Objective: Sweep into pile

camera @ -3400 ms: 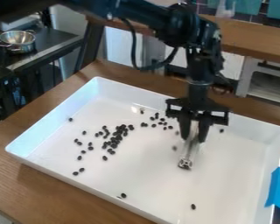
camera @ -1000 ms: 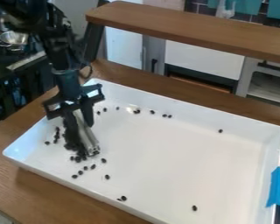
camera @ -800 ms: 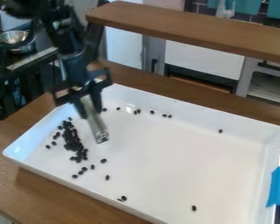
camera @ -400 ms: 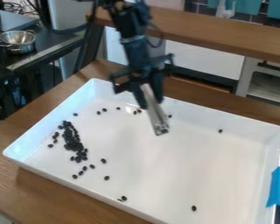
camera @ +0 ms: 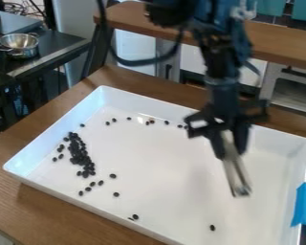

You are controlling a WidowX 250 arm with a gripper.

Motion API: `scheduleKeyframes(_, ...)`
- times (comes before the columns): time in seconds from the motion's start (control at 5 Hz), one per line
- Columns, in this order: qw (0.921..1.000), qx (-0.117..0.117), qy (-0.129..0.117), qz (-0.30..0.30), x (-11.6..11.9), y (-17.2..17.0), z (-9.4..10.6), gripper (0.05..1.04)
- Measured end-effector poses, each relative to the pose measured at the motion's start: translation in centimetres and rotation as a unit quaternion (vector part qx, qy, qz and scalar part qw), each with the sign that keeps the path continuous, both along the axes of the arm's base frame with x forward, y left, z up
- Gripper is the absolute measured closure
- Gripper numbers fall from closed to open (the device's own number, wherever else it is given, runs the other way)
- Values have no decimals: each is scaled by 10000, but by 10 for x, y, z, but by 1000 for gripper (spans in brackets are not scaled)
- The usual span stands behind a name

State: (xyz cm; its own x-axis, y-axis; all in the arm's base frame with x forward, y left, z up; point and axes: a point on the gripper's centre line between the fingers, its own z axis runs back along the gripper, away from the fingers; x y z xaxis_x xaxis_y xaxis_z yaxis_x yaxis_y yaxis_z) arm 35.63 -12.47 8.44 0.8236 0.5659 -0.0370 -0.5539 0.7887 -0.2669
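Lining up another sweep, apparently | your claw grips the scraper; blur hides whether its tip touches down | bean pile well left of claw, stray bean camera-side | next, you'd get beyond that stray, push pileward

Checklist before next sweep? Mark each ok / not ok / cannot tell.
1. Tool held in gripper: ok, between the fingers.
2. Tool tip away from tray walls: ok.
3. Tool tip down on tray floor: cannot tell, no side view.
4. All beans in one pile: not ok, strays lie along the far side and near side, one well apart.
5. No bean hidden behind gripper or tool: cannot tell.
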Motion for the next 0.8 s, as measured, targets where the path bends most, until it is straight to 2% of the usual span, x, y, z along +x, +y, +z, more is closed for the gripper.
scheduleKeyframes(0.2,9989,135,-170,-421,-13,-47,-6,745)
scheduleKeyframes(0.4,9970,347,-257,-642,-24,-64,-22,745)
scheduleKeyframes(0.6,9954,492,-316,-753,-26,-70,-30,745)
scheduleKeyframes(0.8,9936,538,-280,-953,-36,-67,-41,745)
